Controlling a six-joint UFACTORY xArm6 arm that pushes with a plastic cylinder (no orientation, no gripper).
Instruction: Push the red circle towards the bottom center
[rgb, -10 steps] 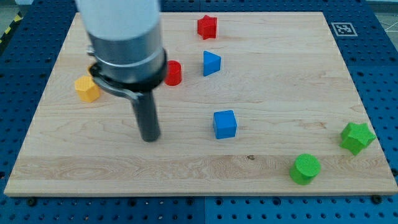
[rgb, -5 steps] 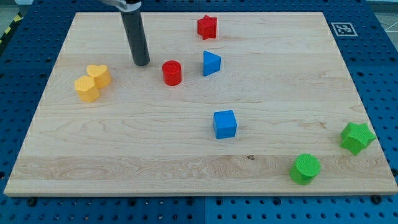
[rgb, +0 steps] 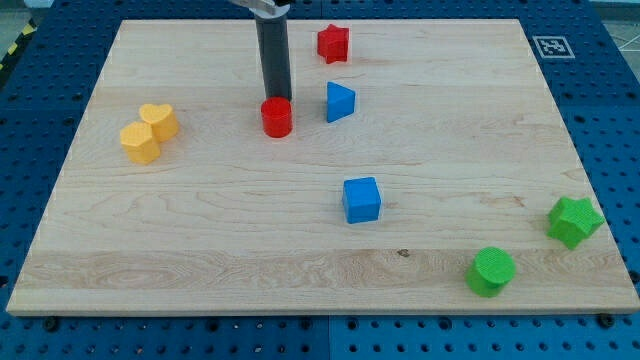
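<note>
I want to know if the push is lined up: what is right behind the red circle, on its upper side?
My tip stands directly behind the red circle, toward the view's top. The circle's top edge covers the tip's very end, so actual contact cannot be seen.

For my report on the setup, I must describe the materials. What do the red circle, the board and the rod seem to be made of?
The red circle looks like matte plastic: uniform saturated colour, no grain or glare. The board seems light, smoothly finished wood: grain streaks and plank seams run across it. The rod, ending at my tip just above the circle, is dark and smooth with a faint sheen, perhaps metal or plastic; I cannot tell which.
</note>
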